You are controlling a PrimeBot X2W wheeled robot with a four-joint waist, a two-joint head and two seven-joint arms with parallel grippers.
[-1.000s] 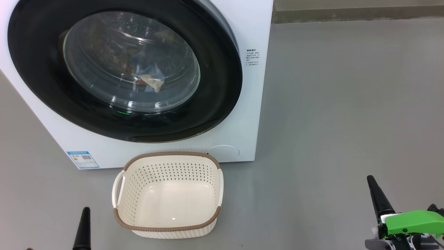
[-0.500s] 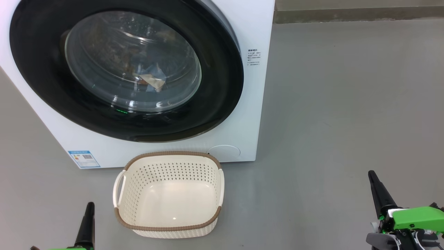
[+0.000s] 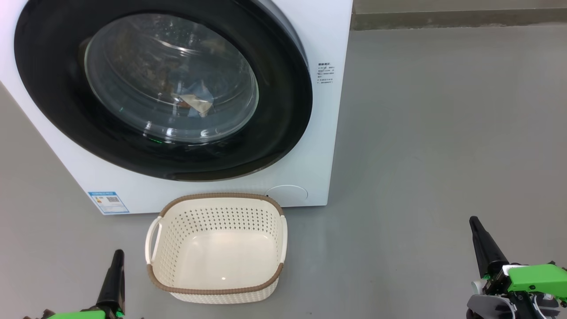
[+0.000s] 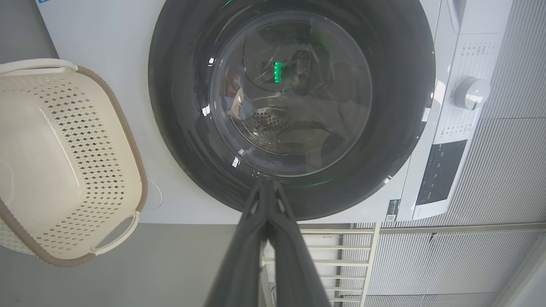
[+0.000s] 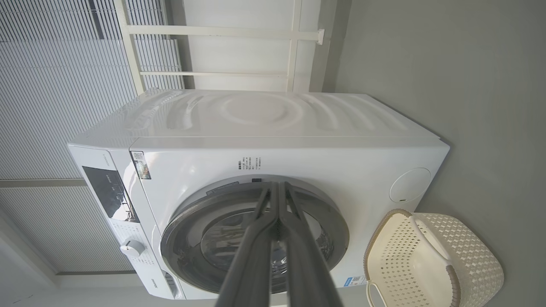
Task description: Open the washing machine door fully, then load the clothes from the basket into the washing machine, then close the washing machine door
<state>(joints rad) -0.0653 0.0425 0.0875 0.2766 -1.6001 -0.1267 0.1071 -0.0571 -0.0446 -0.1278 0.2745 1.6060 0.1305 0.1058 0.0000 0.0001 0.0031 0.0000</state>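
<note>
The washing machine [image 3: 330, 146] stands white and square at the upper left of the head view. The washing machine door [image 3: 283, 115], with its wide black rim, lies shut flat against the front. Through its glass bowl, light blue and tan bits of the clothes [image 3: 195, 101] show inside the drum. The basket [image 3: 218, 196] sits on the floor just before the machine with nothing in it. My left gripper [image 3: 118, 256] is shut at the lower left beside the basket. At the lower right my right gripper [image 3: 474, 222] is shut, well away from the machine. Neither holds anything.
Grey floor [image 3: 434, 133] stretches wide to the right of the machine. A low ledge [image 3: 443, 17] runs along the far wall. In the left wrist view the control panel with its round knob [image 4: 471, 93] is on the machine's front, with a ribbed wall [image 4: 512, 170] behind.
My left gripper has risen further into the head view beside the basket. My right gripper has edged up slightly. The door, basket and clothes have not moved.
</note>
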